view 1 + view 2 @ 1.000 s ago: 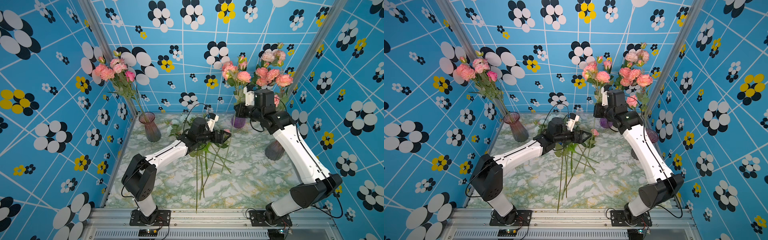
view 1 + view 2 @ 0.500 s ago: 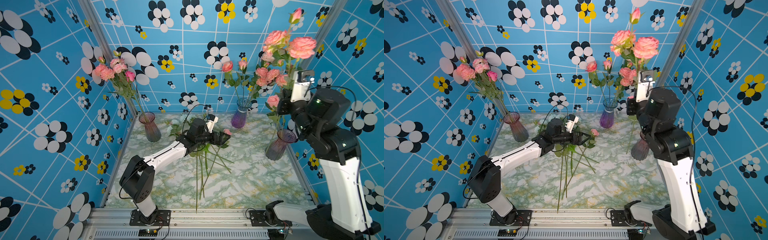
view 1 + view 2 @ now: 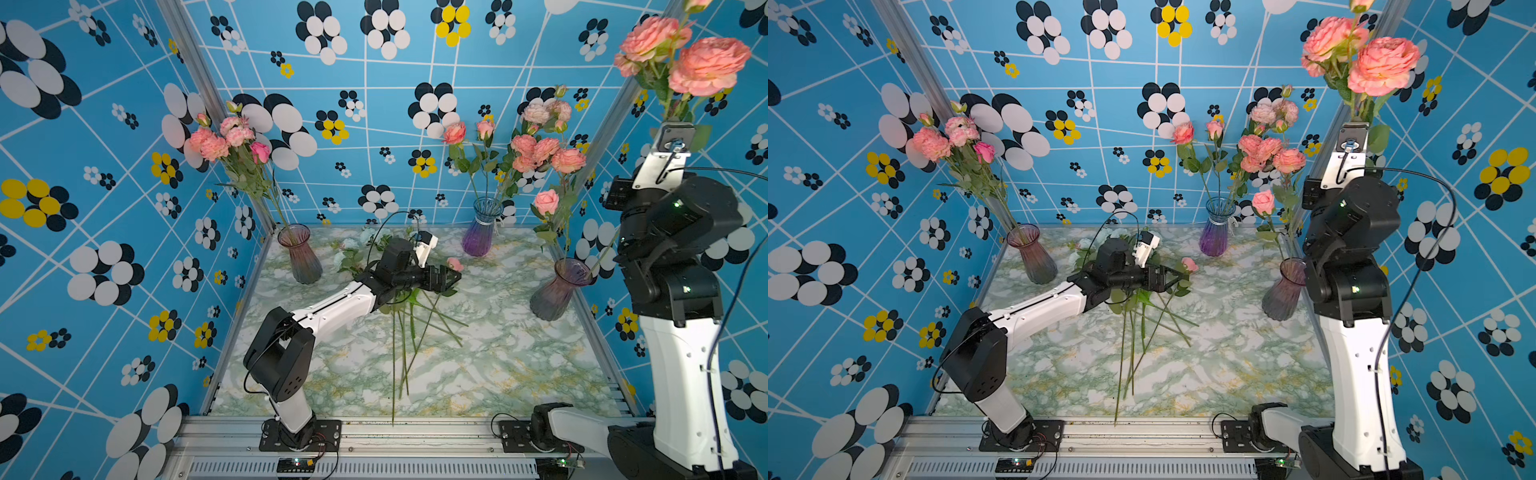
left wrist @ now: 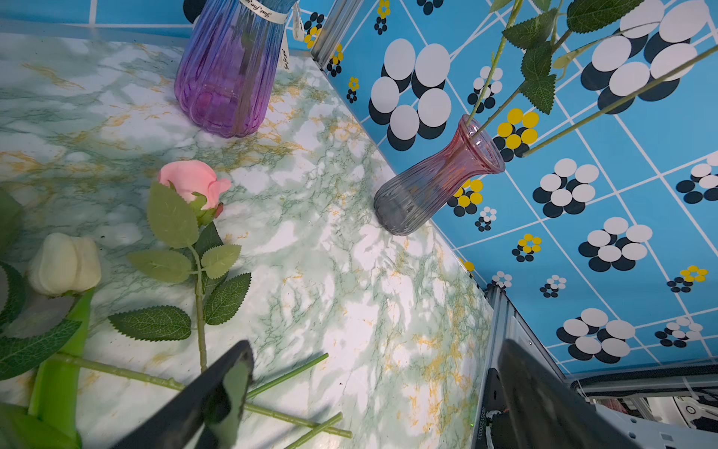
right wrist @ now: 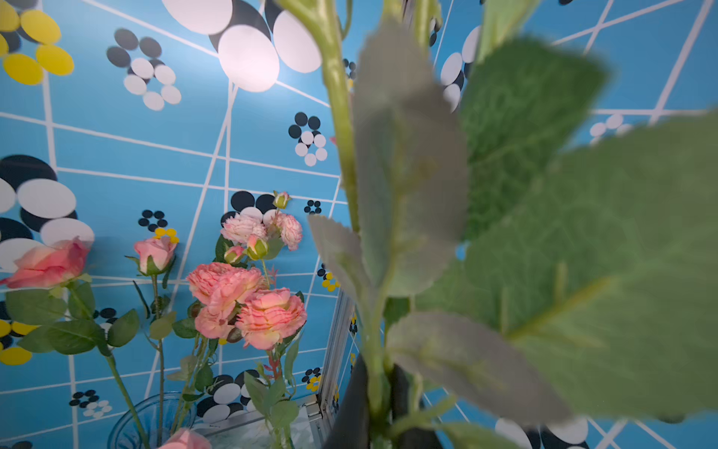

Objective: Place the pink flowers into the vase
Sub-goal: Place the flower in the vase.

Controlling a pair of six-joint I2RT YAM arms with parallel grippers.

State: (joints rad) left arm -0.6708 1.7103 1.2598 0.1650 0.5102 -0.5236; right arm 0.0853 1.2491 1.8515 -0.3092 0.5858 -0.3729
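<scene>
Up from the purple vase (image 3: 480, 237) a second ago, our right arm now towers by the side wall, right gripper (image 5: 379, 404) clamped on the pink flowers (image 3: 706, 66), two full blooms high above the right pink-grey vase (image 3: 552, 295). Our left arm reaches low over the marble table (image 3: 519, 365), left gripper (image 3: 449, 277) spread wide beside one pink rosebud (image 3: 455, 263). With the left pink-grey vase (image 3: 305, 259), we count three vases.

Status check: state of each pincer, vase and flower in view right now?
left pincer: open, empty, over loose stems
right pincer: shut on held pink flowers
held pink flowers: raised high, blooms up
left vase: upright, pink bunch inside
purple vase: upright, pink roses inside
right vase: upright, pink rose inside
pink rosebud: lying on table
white rosebud: lying on table
</scene>
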